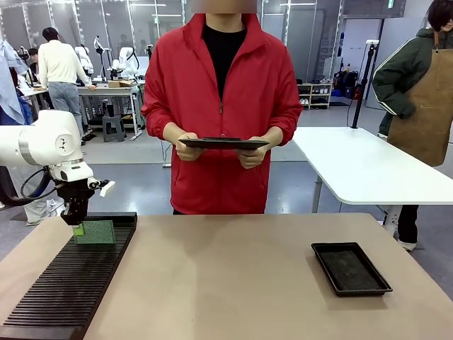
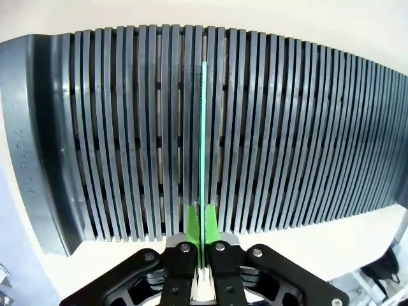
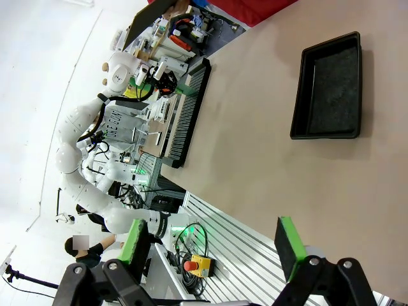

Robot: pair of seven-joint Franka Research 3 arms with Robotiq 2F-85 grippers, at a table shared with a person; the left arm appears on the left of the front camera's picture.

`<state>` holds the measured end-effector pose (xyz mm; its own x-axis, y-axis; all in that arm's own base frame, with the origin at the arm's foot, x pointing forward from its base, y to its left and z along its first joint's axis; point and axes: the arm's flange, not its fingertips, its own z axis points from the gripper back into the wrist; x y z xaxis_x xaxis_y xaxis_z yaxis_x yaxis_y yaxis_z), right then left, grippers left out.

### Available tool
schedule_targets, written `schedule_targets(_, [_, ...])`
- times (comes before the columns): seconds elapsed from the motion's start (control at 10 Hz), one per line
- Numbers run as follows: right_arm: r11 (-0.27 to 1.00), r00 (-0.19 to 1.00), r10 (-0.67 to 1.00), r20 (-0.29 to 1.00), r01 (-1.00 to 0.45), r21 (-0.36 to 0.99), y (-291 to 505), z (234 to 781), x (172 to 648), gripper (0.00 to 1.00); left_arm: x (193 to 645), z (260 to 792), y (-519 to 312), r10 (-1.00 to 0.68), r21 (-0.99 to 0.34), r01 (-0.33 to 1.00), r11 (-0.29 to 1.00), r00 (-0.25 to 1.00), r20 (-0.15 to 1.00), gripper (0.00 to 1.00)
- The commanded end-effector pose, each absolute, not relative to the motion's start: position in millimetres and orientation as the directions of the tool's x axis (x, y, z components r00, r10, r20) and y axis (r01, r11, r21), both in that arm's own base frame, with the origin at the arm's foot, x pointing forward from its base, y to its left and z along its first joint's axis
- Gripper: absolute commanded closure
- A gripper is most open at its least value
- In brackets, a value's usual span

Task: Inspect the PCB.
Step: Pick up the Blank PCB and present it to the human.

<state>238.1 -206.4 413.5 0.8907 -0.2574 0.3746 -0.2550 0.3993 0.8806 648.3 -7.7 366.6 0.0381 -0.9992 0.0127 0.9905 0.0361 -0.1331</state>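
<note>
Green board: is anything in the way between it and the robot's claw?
No, nothing visible is in the way. The left gripper is pinched shut right on the green board, which stands on edge in a slot of the black rack.

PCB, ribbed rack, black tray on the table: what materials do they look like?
PCB: thin rigid green laminate, probably fibreglass; speckled matte face, dead straight seen edge-on.
Rack: black moulded plastic, apparently; uniform ribs, dull sheen, embossed lettering on one end.
Tray: probably black plastic, matte; the grainy floor could be a liner, can't tell.
</note>
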Motion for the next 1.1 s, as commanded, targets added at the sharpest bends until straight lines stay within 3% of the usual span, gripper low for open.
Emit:
schedule_targets(0.0, [0.394,0.882,-0.255,0.396,-0.279,0.876,-207.9,414.3,238.3,0.0,650.1,366.9,-8.5,-0.998,-0.153,0.986,0.059,0.059,-0.011,1.0])
schedule_targets(0.3, [0.394,0.882,-0.255,0.396,-0.279,0.876,-207.9,414.3,238.3,0.0,628.1,406.9,-10.0,-0.991,-0.09,0.987,0.13,0.128,-0.028,1.0])
schedule_targets(0.6, [0.394,0.882,-0.255,0.396,-0.279,0.876,-207.9,414.3,238.3,0.0,570.7,476.9,-0.9,-0.952,0.046,0.954,0.297,0.292,0.09,1.0])
schedule_targets(0.8, [0.394,0.882,-0.255,0.396,-0.279,0.876,-207.9,414.3,238.3,0.0,551.4,474.9,7.6,-0.849,-0.12,0.887,0.445,0.461,0.26,1.0])
schedule_targets(1.0, [0.394,0.882,-0.255,0.396,-0.279,0.876,-207.9,414.3,238.3,0.0,522.2,456.4,15.1,-0.689,-0.268,0.815,0.513,0.578,0.438,1.0])
